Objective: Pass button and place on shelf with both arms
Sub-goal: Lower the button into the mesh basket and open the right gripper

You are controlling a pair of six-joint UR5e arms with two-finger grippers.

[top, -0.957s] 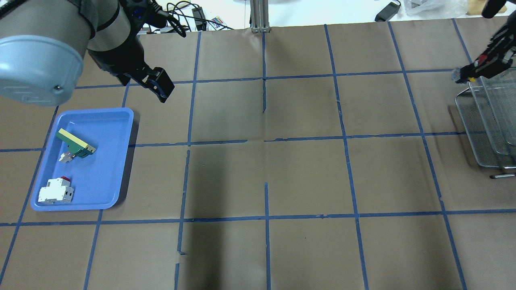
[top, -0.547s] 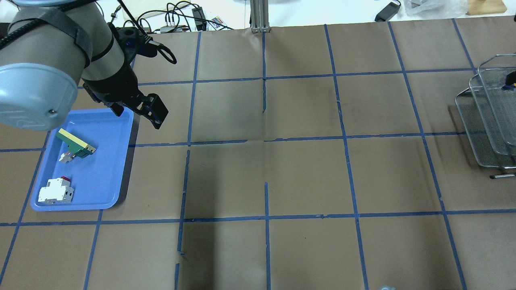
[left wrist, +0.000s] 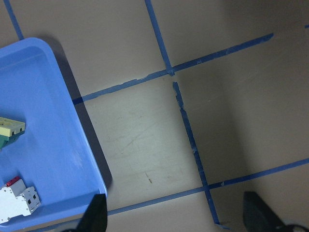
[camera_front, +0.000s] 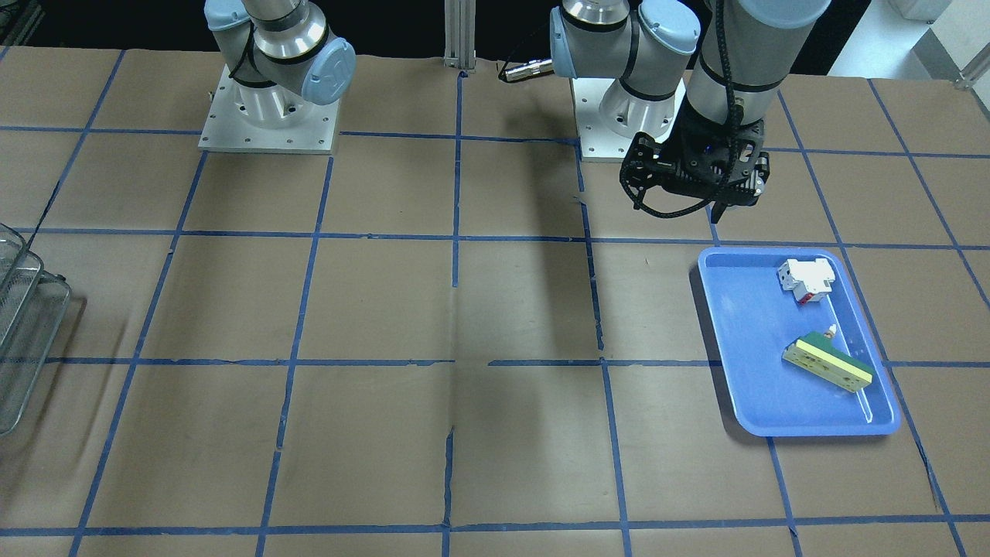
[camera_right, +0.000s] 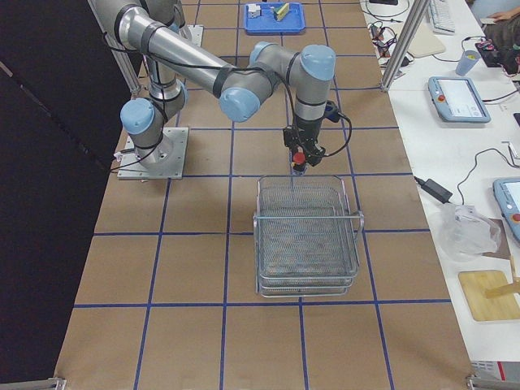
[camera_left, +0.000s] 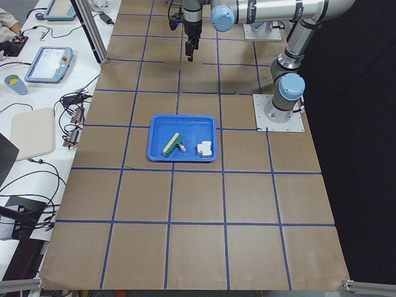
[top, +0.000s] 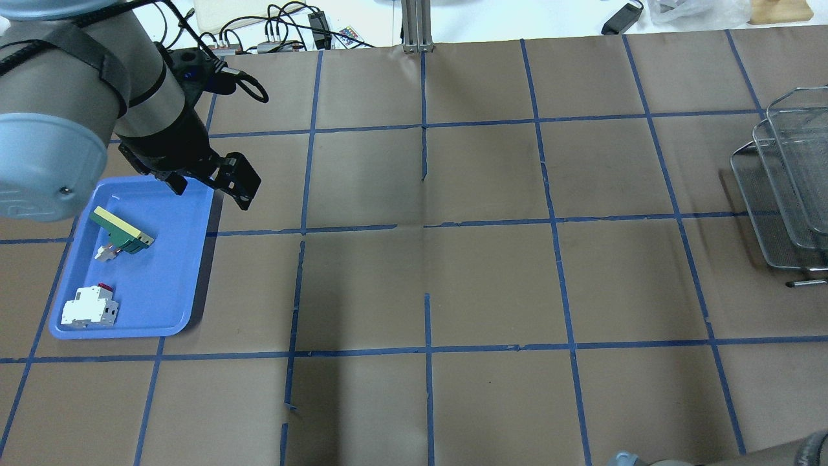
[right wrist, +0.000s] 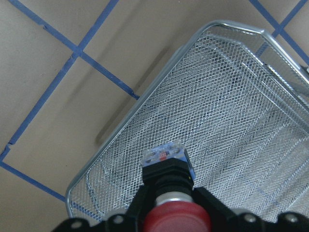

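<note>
Plainly, the right gripper [right wrist: 169,199] clamps the button [right wrist: 167,180], long axis toward 12 o'clock, over the shelf [right wrist: 231,111], whose mesh spreads toward 1 o'clock.

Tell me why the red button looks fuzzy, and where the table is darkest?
Right wrist view: the button sits very close to the lens, so its red cap looks soft, while the shelf mesh is sharp. Overhead view: a broad dark shadow runs down the middle of the table.
</note>
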